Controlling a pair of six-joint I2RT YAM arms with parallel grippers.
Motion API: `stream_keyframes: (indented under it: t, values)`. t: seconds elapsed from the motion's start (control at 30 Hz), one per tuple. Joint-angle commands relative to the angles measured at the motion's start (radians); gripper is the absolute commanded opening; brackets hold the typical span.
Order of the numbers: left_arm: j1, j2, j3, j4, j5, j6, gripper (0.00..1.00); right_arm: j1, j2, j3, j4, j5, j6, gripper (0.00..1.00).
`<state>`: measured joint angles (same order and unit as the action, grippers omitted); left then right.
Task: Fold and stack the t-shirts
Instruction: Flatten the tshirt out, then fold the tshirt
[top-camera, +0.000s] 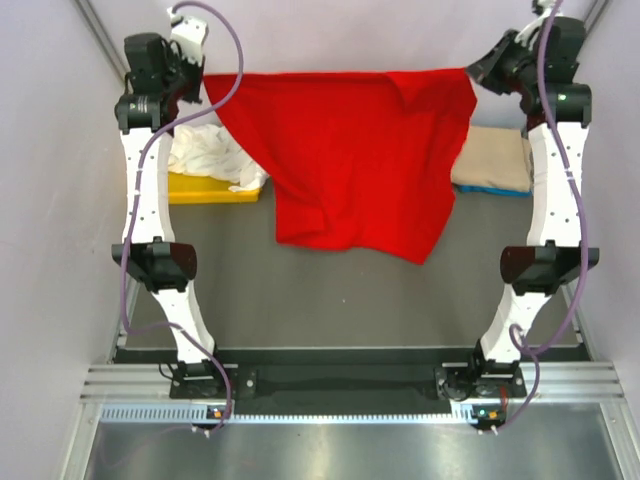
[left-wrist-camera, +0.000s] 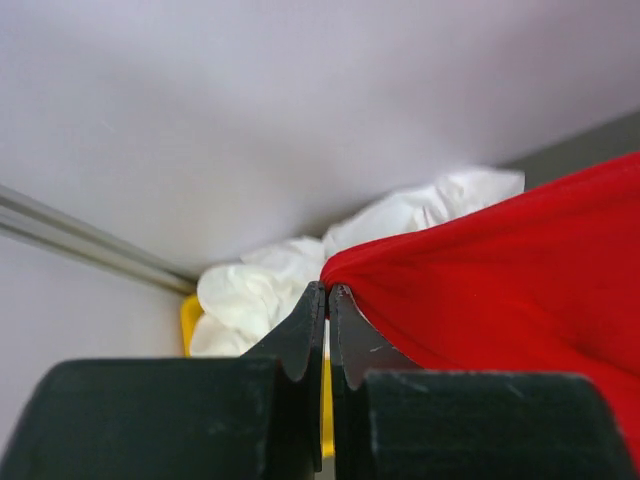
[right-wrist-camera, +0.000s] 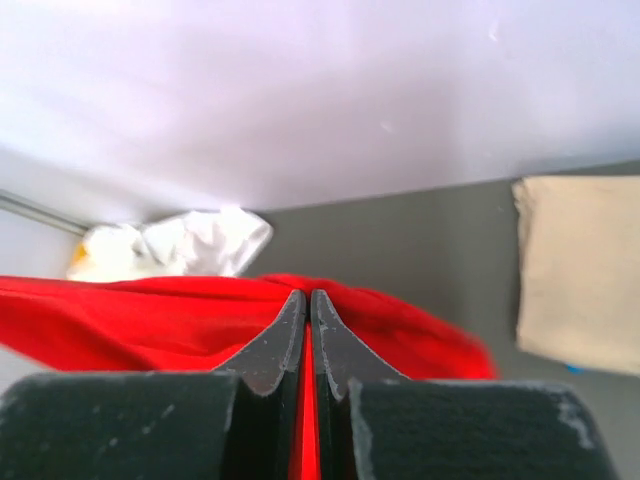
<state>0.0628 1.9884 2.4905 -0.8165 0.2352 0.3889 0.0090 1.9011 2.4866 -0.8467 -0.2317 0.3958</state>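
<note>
The bright red t-shirt (top-camera: 350, 160) hangs stretched between my two grippers above the back of the table, its lower part draping onto the grey surface. My left gripper (top-camera: 200, 80) is shut on its left corner (left-wrist-camera: 480, 280). My right gripper (top-camera: 478, 72) is shut on its right corner (right-wrist-camera: 150, 320). A crumpled white t-shirt (top-camera: 210, 155) lies on the yellow tray at back left, also in the left wrist view (left-wrist-camera: 270, 290). A folded tan t-shirt (top-camera: 495, 158) lies on a folded blue one (top-camera: 495, 189) at back right.
The yellow plastic tray (top-camera: 205, 190) stands at the back left under the white shirt. Pale walls close in on the left, back and right. The dark grey tabletop (top-camera: 350, 300) stretches in front of the hanging shirt.
</note>
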Motion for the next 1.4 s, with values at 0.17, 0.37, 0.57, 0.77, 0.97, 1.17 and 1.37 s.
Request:
stream_keyframes:
  t: [0.17,0.37,0.57,0.77,0.97,1.17,1.37]
  values:
    - [-0.006,-0.14,-0.04,0.398,-0.105,-0.035,0.0,-0.207,-0.138,0.051,0.426,-0.187,0.17,0.0]
    - [-0.04,-0.316,-0.455,0.361,0.065,0.152,0.0,-0.202,-0.343,-0.321,0.344,-0.236,0.054,0.0]
    - [-0.06,-0.632,-1.078,0.398,0.139,0.361,0.0,-0.199,-0.757,-1.053,0.308,-0.169,-0.032,0.0]
    - [-0.058,-0.899,-1.439,0.115,0.141,0.531,0.0,-0.196,-1.129,-1.569,0.14,-0.216,-0.032,0.0]
    - [-0.06,-0.996,-1.674,-0.212,0.061,0.698,0.0,-0.196,-1.41,-1.86,-0.028,-0.311,0.057,0.0]
    - [-0.058,-1.028,-1.733,-0.337,0.015,0.711,0.0,-0.185,-1.459,-1.901,-0.128,-0.25,0.06,0.0]
    - [-0.06,-0.942,-1.652,-0.126,-0.028,0.56,0.0,-0.184,-1.319,-1.915,0.105,-0.213,0.077,0.0]
